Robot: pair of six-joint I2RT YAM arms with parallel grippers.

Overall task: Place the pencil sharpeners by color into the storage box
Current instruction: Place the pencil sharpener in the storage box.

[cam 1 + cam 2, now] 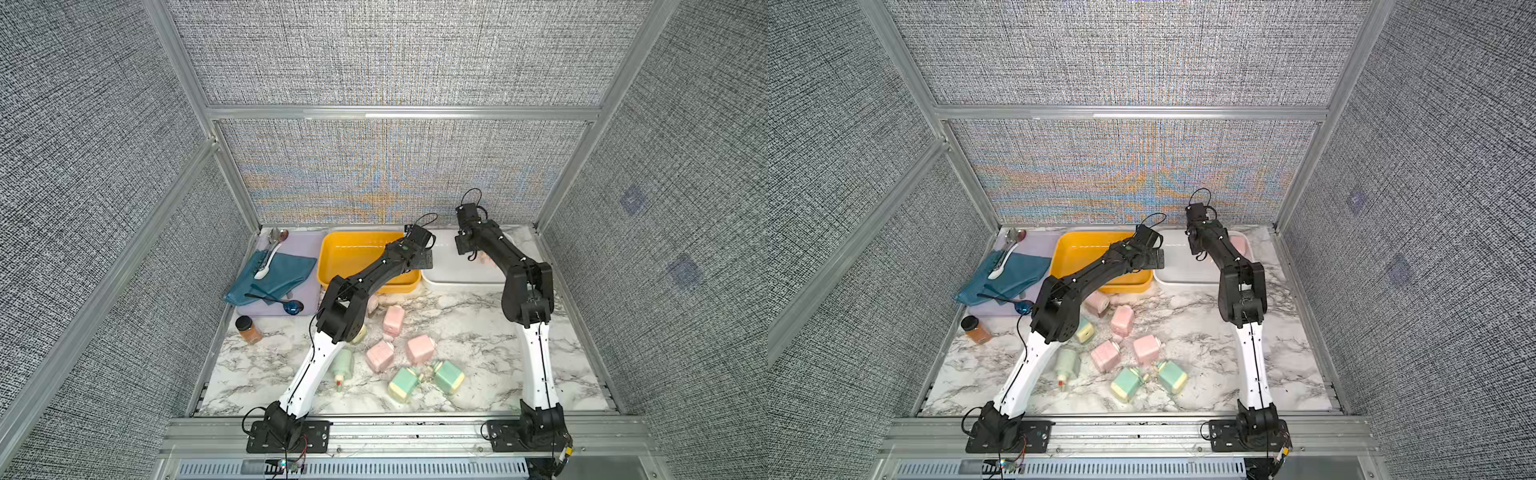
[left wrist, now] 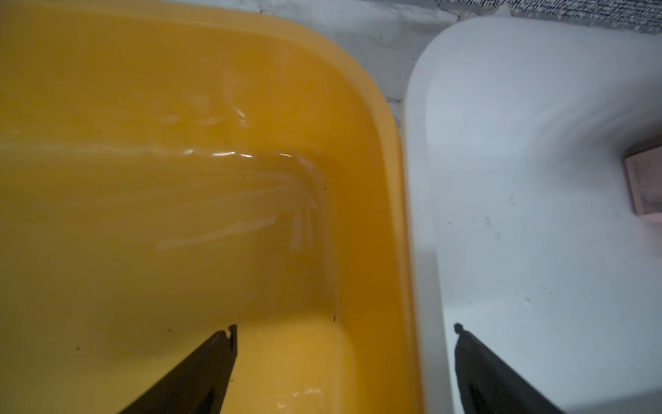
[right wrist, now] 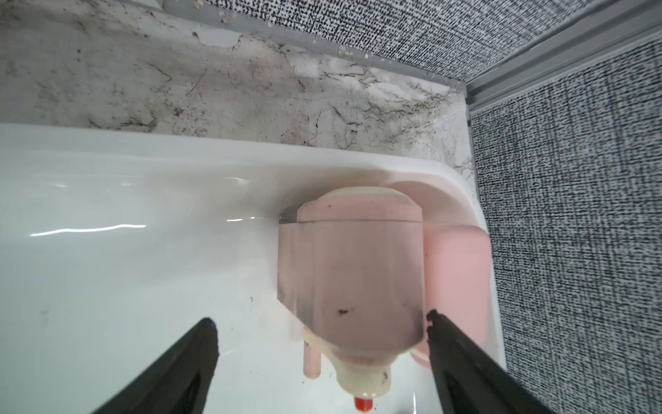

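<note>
Release step, by judgement. Found pink pencil sharpener (image 3: 349,272) lying in white storage box (image 3: 107,172) corner; right pincer (image 3: 321,319) spread wide, gripping nothing; left pincer (image 2: 345,327) wide, empty. Next called for lifting clear, fetching another pink sharpener (image 1: 393,320) off worktop (image 1: 469,330).

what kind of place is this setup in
Probably a robot lab test cell: grey fabric walls in aluminium framing, two robot arms mounted on a metal rail, a marble-pattern tabletop.
</note>
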